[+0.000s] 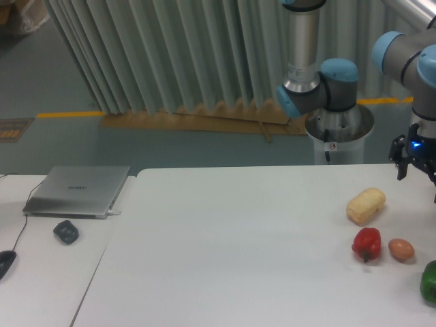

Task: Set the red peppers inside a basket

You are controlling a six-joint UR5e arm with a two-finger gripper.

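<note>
The red pepper (pixel 366 244) sits near the right end of the table (pixel 238 238), just beside an orange-brown egg-shaped item (pixel 401 249), with a pale bread roll (pixel 366 206) behind it and a green pepper (pixel 429 281) at the frame's edge. The gripper (pixel 416 163) hangs above and behind these, well apart from the pepper; nothing is held, and how far its jaws are parted cannot be told, since it is cut by the frame. No basket is seen in view.

The step in hand is judged to be the reach. The gripper should be brought down centred on the red pepper, with the fingers kept away from the egg-shaped item on its right.

The pepper looks roughly upright and rounded, no long axis being marked; its dark stem appears low on the front.
</note>
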